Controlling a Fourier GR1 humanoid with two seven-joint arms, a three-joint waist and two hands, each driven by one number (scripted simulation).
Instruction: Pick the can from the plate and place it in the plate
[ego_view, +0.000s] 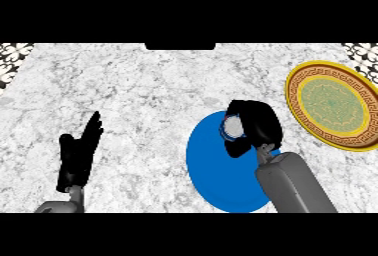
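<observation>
A: In the head view, where is the can (232, 127) now?

B: It stands on the blue plate (214, 175), near that plate's far edge. Only its grey top and a part of its blue side show.

A: And the right hand (255, 127)?

B: It is over the blue plate, and its black fingers curl round the can from the right side, so the hand hides most of it. I cannot tell if the can is lifted or touches the plate.

A: What about the other plate?

B: The gold patterned plate (332, 105) lies near the right edge of the marble counter (148, 90), toward the far right corner, apart from the blue one.

A: And the left hand (77, 152)?

B: It rests near the counter's left front part, fingers straight and pointing up, with nothing in it.
</observation>
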